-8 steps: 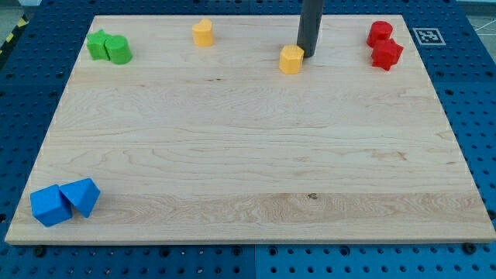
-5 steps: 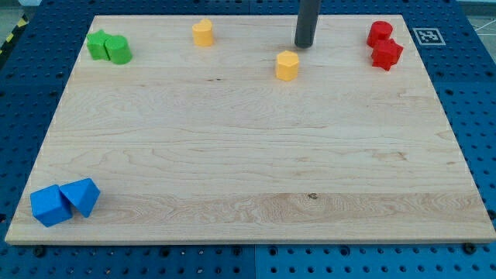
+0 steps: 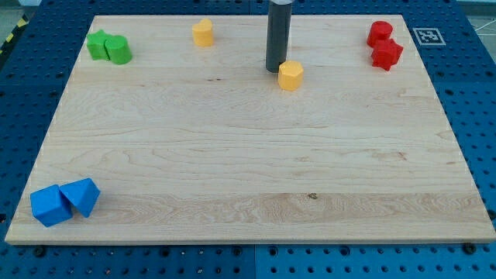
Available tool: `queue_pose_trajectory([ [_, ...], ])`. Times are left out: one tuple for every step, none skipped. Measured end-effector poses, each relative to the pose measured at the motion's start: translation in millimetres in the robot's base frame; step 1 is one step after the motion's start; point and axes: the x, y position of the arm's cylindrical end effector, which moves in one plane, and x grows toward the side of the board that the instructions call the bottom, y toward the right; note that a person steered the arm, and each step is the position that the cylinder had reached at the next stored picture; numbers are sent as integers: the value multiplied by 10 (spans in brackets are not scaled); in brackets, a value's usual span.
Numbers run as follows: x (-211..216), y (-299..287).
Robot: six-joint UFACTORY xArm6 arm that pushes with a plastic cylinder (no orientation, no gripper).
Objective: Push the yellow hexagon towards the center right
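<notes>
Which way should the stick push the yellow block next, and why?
Probably down and to the view's right. My tip sits just at the upper left of the yellow hexagon, which lies near the view's top, so a push that way should slide it toward the board's center right.

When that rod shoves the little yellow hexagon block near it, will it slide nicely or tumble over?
The yellow hexagon looks squat with a flat base, so it probably slides rather than tips. It seems a rigid solid piece, so it should not bend. My tip sits at its upper-left edge, off-centre, so it may twist a little as it moves across the smooth wooden board.
</notes>
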Motion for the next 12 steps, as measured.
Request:
queue_pose_trajectory([
  [223,-133],
  [370,-163],
  [379,-163],
  [370,-74],
  [308,159],
  [304,352],
  [304,523],
  [304,687],
  [304,850],
  [304,1016],
  [304,1193],
  [304,1362],
])
